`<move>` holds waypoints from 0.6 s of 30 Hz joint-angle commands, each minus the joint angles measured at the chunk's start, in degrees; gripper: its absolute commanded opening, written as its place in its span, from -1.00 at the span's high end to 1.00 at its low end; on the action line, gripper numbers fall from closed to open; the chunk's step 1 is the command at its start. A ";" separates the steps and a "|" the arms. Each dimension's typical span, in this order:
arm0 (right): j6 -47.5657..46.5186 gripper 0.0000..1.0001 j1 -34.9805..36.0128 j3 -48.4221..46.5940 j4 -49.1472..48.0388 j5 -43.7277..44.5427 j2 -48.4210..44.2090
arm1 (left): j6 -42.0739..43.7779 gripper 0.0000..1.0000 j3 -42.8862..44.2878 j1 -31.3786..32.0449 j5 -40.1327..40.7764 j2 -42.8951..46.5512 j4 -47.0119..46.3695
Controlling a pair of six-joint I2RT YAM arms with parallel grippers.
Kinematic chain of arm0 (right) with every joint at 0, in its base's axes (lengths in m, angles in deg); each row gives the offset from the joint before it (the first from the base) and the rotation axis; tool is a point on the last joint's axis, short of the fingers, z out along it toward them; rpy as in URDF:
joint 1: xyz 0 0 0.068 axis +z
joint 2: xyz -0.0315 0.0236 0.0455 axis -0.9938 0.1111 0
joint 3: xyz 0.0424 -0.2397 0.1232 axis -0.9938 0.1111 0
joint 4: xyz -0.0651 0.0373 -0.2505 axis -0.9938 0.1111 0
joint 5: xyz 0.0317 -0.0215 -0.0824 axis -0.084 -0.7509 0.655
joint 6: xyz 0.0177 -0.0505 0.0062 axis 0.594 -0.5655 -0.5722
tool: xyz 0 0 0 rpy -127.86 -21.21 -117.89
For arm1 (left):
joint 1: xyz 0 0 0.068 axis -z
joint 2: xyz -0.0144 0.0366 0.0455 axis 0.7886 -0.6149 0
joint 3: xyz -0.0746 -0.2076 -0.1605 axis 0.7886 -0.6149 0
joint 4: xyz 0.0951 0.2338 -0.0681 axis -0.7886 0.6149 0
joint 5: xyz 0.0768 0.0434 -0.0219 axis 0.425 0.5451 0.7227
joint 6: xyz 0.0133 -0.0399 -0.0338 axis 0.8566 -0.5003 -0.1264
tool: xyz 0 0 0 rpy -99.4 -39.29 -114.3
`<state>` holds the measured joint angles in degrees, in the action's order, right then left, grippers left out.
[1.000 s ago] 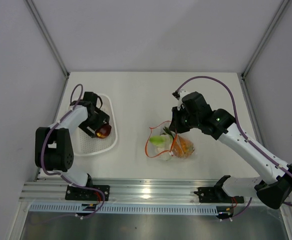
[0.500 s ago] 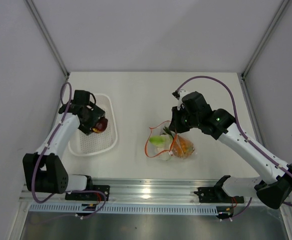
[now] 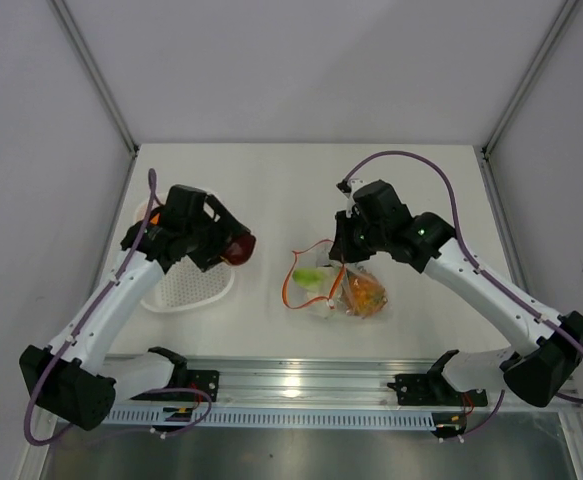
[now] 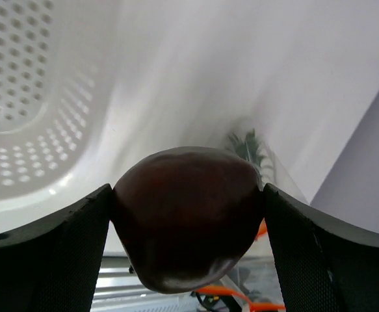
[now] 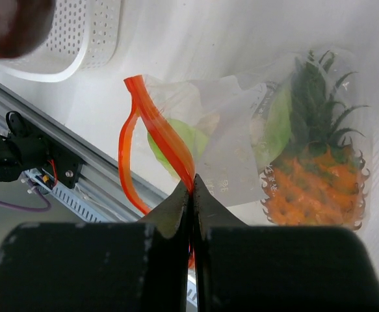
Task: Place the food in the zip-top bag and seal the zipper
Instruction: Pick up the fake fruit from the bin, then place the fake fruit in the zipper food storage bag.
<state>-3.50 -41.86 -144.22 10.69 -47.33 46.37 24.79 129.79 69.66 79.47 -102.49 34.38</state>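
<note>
Top view: left gripper (image 3: 233, 246) grasping dark red piece (image 3: 239, 250), just off 3 o'clock rim of white basket (image 3: 186, 288), at 9 o'clock from zip-top bag (image 3: 329, 303). Right gripper (image 3: 342, 250) clenched on zipper (image 3: 292, 280) at bag's 12 o'clock. Pineapple (image 3: 364, 293) and green vegetable (image 3: 311, 275) inside bag.
Left wrist: piece wedged between both fingers; basket at 10 o'clock.
Right wrist: jaws pinching zipper strip; pineapple at 3 o'clock.

Bright even light; soft shadows; glare on rail (image 3: 291, 375); right gripper (image 5: 191, 190) sharp.
</note>
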 commanded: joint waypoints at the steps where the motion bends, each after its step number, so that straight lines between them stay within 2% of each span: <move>1: 1.71 1.00 -0.27 -3.33 -0.88 0.92 0.86 | -5.75 -0.10 3.85 8.12 -1.59 0.72 -2.18; 6: 2.94 1.00 -0.27 -5.35 0.71 1.62 0.95 | -10.15 -0.11 4.91 16.74 -1.85 -1.64 -6.31; 18: 5.93 1.00 -0.27 -8.43 3.26 1.54 0.60 | -14.55 -0.11 9.48 27.30 -0.36 -7.98 -7.82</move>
<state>0.50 -41.88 -149.18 14.58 -45.64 47.60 12.77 135.34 95.17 78.36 -109.72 28.24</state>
